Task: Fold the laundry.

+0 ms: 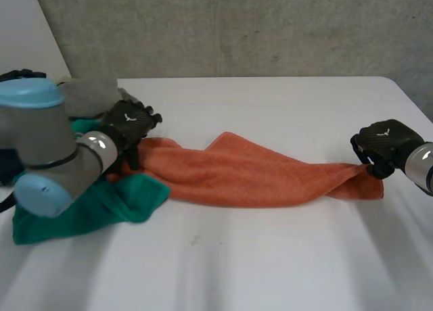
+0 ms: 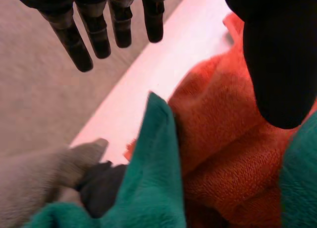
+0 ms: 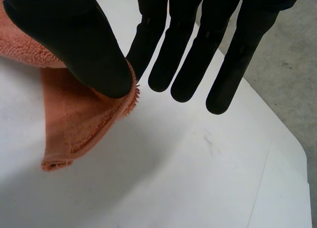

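Head view, starting at the left: the left arm [image 1: 47, 149] reaches across a heap of laundry on the white table [image 1: 270, 264]. A grey cloth [image 1: 91, 96] lies just beyond its hand, and a green towel [image 1: 81, 213] is bunched under the forearm. The left hand [image 1: 128, 125] sits at the left end of the orange towel [image 1: 237, 172], where that end overlaps the green one.

From the left wrist view, this hand's fingers [image 2: 81, 52] are straight and spread well away from the thumb, and they hold nothing. The thumb hangs over the orange pile, and a fold of green towel rises below the palm. A dark piece [image 2: 101, 186] of cloth is tucked between the green fold and the grey cloth.

From that hand the orange towel runs as a long, loosely twisted band across the table to the right hand [image 1: 382, 145].

In the right wrist view the thumb [image 3: 94, 54] presses the towel's end corner against the side of the nearest finger, so the cloth is pinched. The other fingers are straight, with bare table beneath their tips.
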### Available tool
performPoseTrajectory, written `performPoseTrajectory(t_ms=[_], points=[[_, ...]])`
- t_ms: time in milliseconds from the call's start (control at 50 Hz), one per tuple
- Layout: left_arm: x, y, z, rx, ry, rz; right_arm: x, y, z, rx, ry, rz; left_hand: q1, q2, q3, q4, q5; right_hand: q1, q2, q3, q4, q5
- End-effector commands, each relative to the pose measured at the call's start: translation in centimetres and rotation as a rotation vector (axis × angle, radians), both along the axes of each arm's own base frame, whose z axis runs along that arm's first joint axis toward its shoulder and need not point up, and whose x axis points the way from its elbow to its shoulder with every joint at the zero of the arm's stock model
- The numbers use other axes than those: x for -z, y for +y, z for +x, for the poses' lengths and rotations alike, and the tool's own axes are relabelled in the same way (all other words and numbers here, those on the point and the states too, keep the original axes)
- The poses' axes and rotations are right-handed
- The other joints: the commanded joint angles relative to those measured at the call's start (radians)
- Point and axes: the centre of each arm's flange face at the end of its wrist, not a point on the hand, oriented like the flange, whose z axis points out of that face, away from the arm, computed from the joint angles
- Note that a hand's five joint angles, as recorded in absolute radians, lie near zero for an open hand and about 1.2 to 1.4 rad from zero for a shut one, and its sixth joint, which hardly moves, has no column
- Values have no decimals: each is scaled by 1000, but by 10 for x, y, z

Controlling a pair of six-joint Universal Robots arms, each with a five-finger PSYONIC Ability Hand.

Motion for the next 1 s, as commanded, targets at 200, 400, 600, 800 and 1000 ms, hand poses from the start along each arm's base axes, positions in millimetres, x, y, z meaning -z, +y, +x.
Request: performPoseTrajectory(t_ms=[200, 400, 600, 800, 1000], points=[[-3, -64, -26, -44, -29, -157, -8, -23, 9, -27, -3, -107, 1136, 1133, 1138, 1138, 1134, 265, 222, 211, 201, 238], [-177, -78, -40, -107, 418, -869, -114, -82, 25, 59, -377, -691, 1136, 1133, 1138, 1138, 1134, 265, 222, 211, 201, 238], [-194, -40, -38, -87, 482, -778, -148, -77, 12, -35, -509, -882, 1136, 1133, 1138, 1138, 1134, 265, 222, 211, 201, 238], [-74, 38, -49, 43, 333, -343, -48, -54, -15, -153, -225, -456, 1136, 1133, 1138, 1138, 1134, 265, 222, 211, 201, 238], [22, 91, -50, 100, 170, -49, 40, -9, -40, -275, 176, -92, 1136, 1133, 1138, 1138, 1134, 265, 222, 211, 201, 238]])
